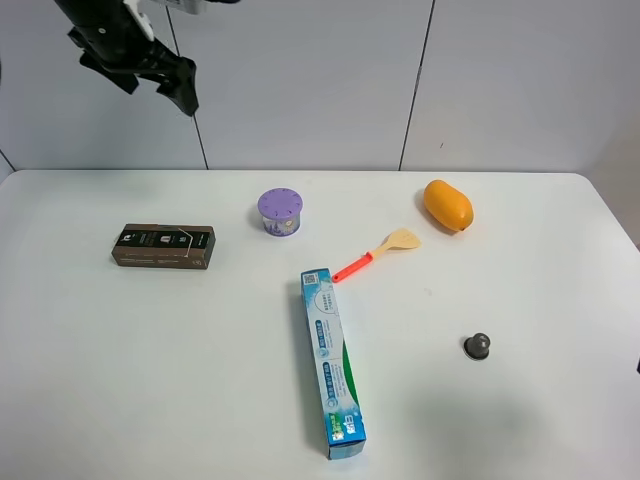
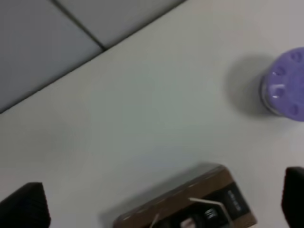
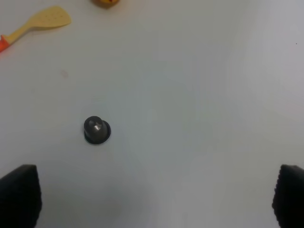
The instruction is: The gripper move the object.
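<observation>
The toy spatula (image 1: pixel 385 250), with a pale yellow slotted blade and a red-orange handle, lies flat on the white table (image 1: pixel 120 380) right of centre. It also shows in the right wrist view (image 3: pixel 42 21). My left gripper (image 1: pixel 157 82) is raised high at the back left, far from the spatula. It is open and empty, and its fingertips (image 2: pixel 23 206) show at the edges of the left wrist view. My right gripper (image 3: pixel 154 197) is open and empty above the table's right side, and the spatula lies well ahead of it. The right gripper is outside the exterior view.
A long blue-green box (image 1: pixel 332 360) lies just front-left of the spatula's handle. An orange mango (image 1: pixel 447 205) sits behind it to the right. A purple round container (image 1: pixel 279 211), a brown box (image 1: pixel 163 246) and a small dark knob (image 1: pixel 477 346) are also on the table.
</observation>
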Controlling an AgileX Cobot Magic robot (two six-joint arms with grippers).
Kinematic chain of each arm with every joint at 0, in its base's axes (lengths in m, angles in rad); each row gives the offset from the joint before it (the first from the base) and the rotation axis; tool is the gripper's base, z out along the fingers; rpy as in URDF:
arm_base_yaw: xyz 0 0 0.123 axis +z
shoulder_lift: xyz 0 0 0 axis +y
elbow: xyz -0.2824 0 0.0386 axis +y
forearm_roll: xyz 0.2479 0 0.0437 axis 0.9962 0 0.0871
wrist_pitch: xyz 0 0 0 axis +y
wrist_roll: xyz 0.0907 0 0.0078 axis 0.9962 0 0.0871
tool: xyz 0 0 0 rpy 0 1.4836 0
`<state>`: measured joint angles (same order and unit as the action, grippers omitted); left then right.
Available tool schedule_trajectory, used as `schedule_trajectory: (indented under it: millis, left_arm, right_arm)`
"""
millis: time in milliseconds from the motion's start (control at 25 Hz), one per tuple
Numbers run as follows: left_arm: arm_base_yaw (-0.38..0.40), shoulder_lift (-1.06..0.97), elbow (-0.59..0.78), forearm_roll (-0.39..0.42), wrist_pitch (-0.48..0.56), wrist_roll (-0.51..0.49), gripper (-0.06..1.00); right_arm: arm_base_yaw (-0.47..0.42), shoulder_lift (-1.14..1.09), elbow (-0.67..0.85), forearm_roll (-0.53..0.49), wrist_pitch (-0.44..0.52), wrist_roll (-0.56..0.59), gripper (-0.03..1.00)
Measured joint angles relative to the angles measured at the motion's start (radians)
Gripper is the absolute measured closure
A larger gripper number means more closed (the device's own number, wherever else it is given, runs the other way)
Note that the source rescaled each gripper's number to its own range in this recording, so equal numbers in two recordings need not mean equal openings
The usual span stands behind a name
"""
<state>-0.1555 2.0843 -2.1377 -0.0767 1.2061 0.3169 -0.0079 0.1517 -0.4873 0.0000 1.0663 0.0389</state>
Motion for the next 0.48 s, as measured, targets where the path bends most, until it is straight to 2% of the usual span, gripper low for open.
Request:
schedule_trajectory:
  millis: [120, 240, 480]
  left_arm:
    - [0.045, -0.034, 0.073, 0.000, -0.001, -0.003, -0.05]
    - [0.081, -0.077, 0.202, 0.000, -0.024, -0.003, -0.05]
    - [0.133, -0.277, 0.567, 0.000, -0.231, -0.003, -0.05]
  right_arm:
    - [0.000, 0.000, 0.000, 0.000, 0.000, 0.000, -0.03]
    - [0.000, 0.000, 0.000, 0.000, 0.000, 0.000, -0.03]
    - [0.000, 0.000, 0.000, 0.000, 0.000, 0.000, -0.03]
